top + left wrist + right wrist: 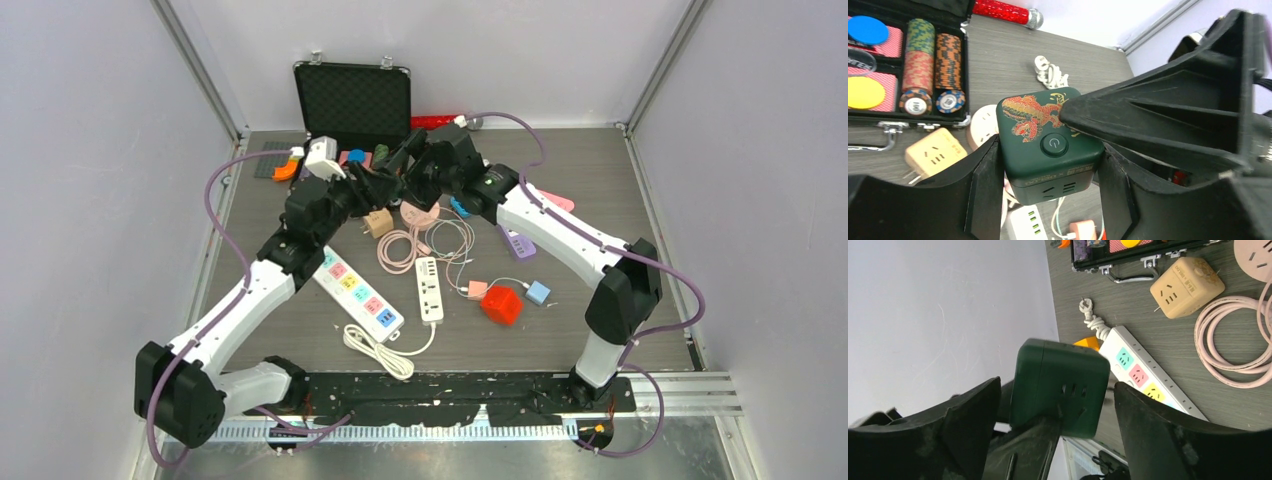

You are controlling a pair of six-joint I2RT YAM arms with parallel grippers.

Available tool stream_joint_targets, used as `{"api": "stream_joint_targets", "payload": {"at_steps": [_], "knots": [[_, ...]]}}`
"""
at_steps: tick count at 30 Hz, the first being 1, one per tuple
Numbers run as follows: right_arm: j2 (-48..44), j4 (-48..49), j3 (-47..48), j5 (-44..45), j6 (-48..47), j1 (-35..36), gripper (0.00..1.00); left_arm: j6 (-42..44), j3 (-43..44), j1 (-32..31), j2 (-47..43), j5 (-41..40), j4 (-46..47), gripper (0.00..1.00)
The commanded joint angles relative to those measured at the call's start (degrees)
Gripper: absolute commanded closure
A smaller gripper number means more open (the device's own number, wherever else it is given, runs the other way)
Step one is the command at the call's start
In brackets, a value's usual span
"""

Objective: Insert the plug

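Left gripper [1049, 156] is clamping the green cube socket [1045, 132], right gripper [1057, 388] is sitting wide open around it, empty. I'm guessing an off-centre bump twists it loose.

Left arm [250, 300], right arm [560, 232]: white link shells, black joint housings [622, 290]. Purple cable [209, 200] looped outside each arm, base to wrist. Left gripper fingers [983, 200], right gripper fingers [1168, 435]: matte black plastic, wedge-shaped, ribbed outer faces, scuffed and dusty edges.
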Motion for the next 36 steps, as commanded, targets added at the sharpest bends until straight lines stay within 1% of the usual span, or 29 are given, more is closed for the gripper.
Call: {"api": "stream_joint_targets", "payload": {"at_steps": [1,2,3,5,8,11,15,22,26,28,29,31,32,33,34,35,36], "knots": [[-4.3,1.9,0.6,-1.3,-4.9,1.1,0.07,6.4,-0.8,0.8,-1.0,2.7,5.6,1.00],[-5.0,1.4,0.4,-1.4,-6.9,0.9,0.02,8.6,-1.6,0.8,-1.9,5.3,6.5,1.00],[-5.4,1.0,-0.1,-1.6,-7.9,0.6,0.01,11.1,-2.3,0.9,-2.7,7.2,7.3,1.00],[-6.9,0.5,-2.1,-2.2,-10.4,-0.2,0.04,15.8,-4.0,1.0,-4.7,10.5,8.4,1.00],[-10.6,3.0,-6.4,-6.6,-12.5,-2.6,0.05,22.8,-6.4,1.8,-7.9,16.5,9.8,1.00],[-13.3,6.4,-11.6,-11.0,-14.1,-5.2,0.05,26.7,-8.0,3.0,-10.7,22.3,11.0,1.00],[-15.4,9.3,-13.8,-18.2,-16.4,-6.8,0.05,30.5,-8.4,3.9,-12.8,30.1,10.8,1.00],[-16.0,15.8,-15.1,-29.1,-14.9,-7.0,0.05,30.5,-6.3,4.0,-13.6,37.3,9.4,1.00],[-16.3,17.1,-15.6,-31.8,-14.0,-5.8,0.05,28.4,-5.0,4.0,-13.6,38.8,9.2,1.00],[-16.1,16.9,-15.5,-32.7,-13.8,-5.4,0.03,27.9,-4.8,4.0,-13.7,38.8,9.5,1.00],[-15.9,16.5,-15.5,-33.4,-13.7,-5.3,0.01,27.7,-4.9,4.0,-13.9,38.7,9.5,1.00],[-15.8,16.4,-15.8,-34.5,-13.3,-5.2,0.07,27.4,-4.9,4.0,-14.2,38.4,9.5,1.00],[-15.9,16.8,-16.2,-34.8,-13.1,-5.2,0.12,27.3,-4.9,4.0,-14.5,38.2,9.5,1.00],[-15.9,16.9,-16.4,-35.4,-12.8,-5.1,0.15,27.1,-5.0,4.0,-14.7,38.2,9.4,1.00],[-15.8,17.2,-16.3,-35.8,-12.6,-5.1,0.21,26.8,-5.0,4.0,-14.8,37.9,9.4,1.00],[-15.8,17.2,-16.3,-36.3,-12.5,-5.0,0.25,26.3,-5.0,4.0,-15.0,37.7,9.3,1.00],[-15.8,17.2,-16.3,-36.5,-12.4,-5.0,0.31,25.8,-5.0,4.0,-15.2,37.4,9.1,1.00]]}}
